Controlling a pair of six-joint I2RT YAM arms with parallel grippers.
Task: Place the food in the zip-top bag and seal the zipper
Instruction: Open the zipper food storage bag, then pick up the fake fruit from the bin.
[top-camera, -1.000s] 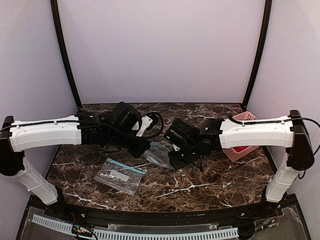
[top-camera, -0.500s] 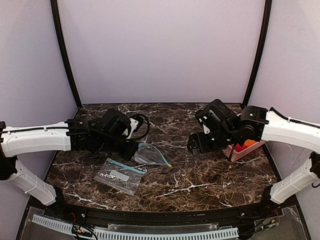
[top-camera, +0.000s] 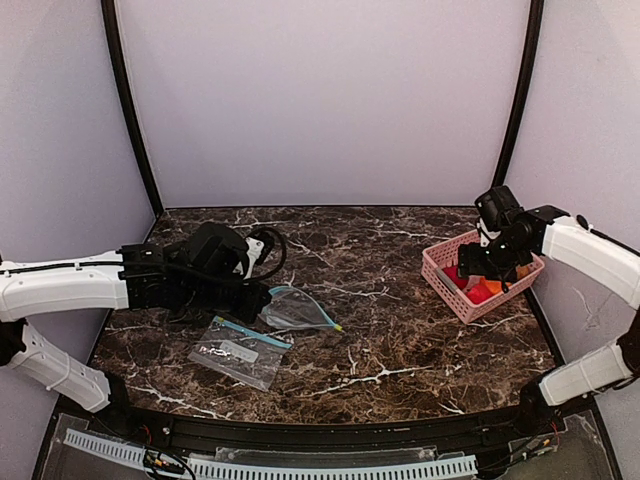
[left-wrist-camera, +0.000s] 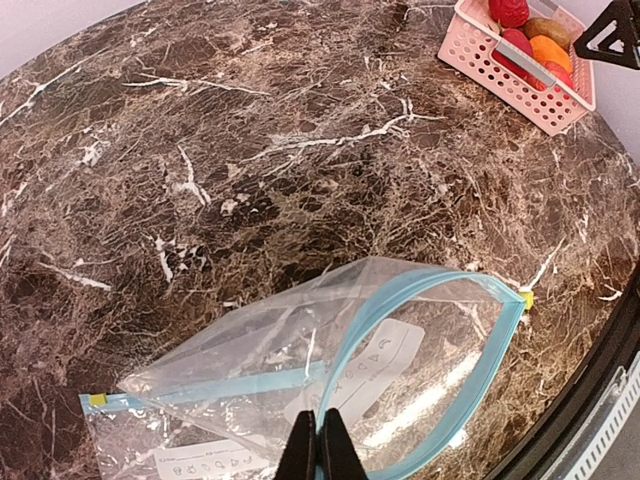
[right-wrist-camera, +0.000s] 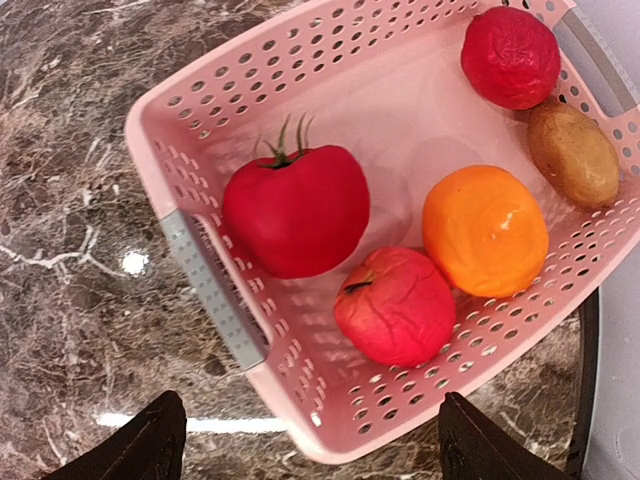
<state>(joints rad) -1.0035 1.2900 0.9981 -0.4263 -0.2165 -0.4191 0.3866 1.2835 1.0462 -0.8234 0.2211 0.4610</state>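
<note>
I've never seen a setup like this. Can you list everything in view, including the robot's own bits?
red food: three, bright red, in the pink basket
orange food: one, orange, in the basket among the reds
brown food: one, brown-tan, at the basket's corner
pink basket: one, pink, right side of the table
zip-top bag: one, clear with teal zipper, mouth open, left of centre
spare bag: one, clear with teal strip, flat, nearer the front
table: one, dark brown marble
left gripper: one, black, shut on the zip-top bag's rim
right gripper: one, black, open above the basket
</note>
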